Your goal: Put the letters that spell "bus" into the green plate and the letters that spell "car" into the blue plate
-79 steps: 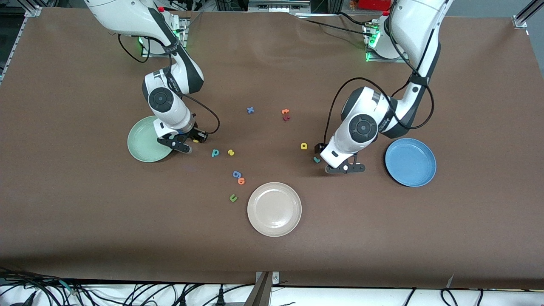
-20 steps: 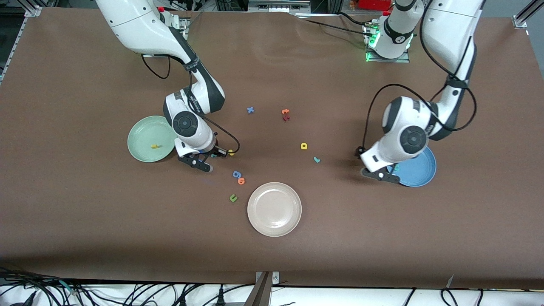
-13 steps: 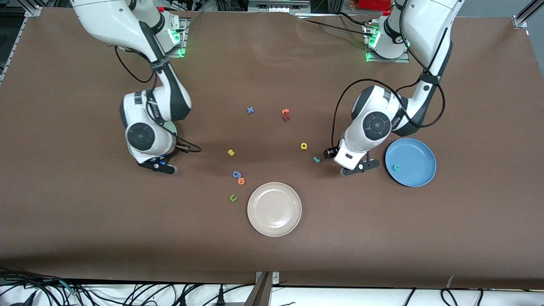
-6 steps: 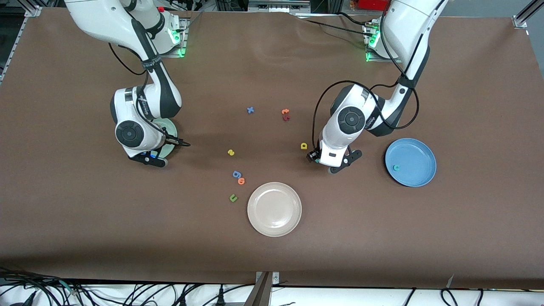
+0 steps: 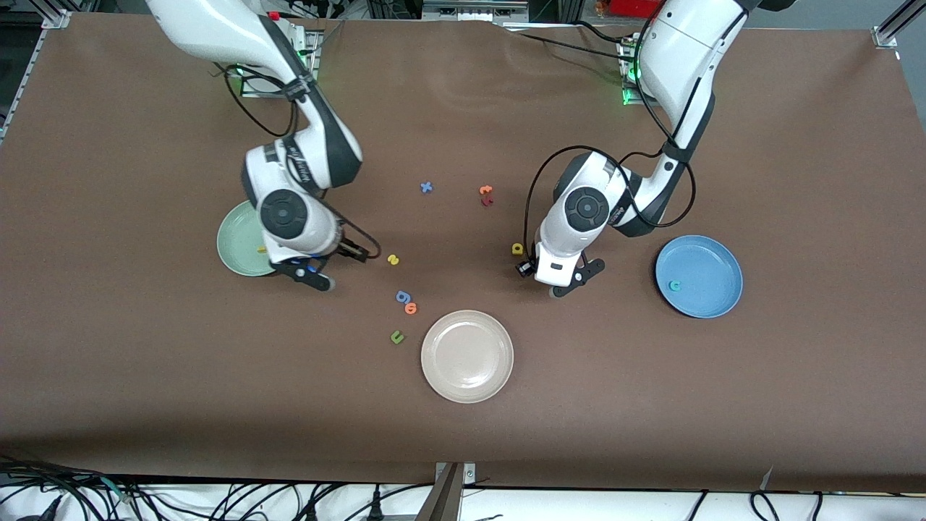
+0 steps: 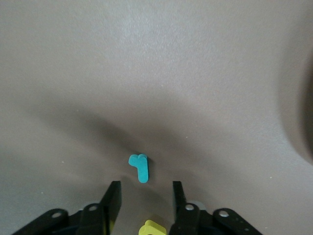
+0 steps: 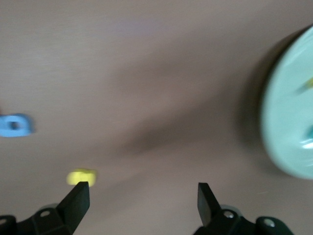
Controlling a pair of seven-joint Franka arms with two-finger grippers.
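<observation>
Letters are moving along: you are seeing the right gripper [image 7: 139, 196], fingers now spread wide and empty, leaving the green plate [image 5: 239, 250] after dropping the teal b, heading for the green u. The left gripper [image 6: 144, 196], fingers half-open and narrowing, is straddling the teal r [image 6: 140, 166] lying just ahead between them.
</observation>
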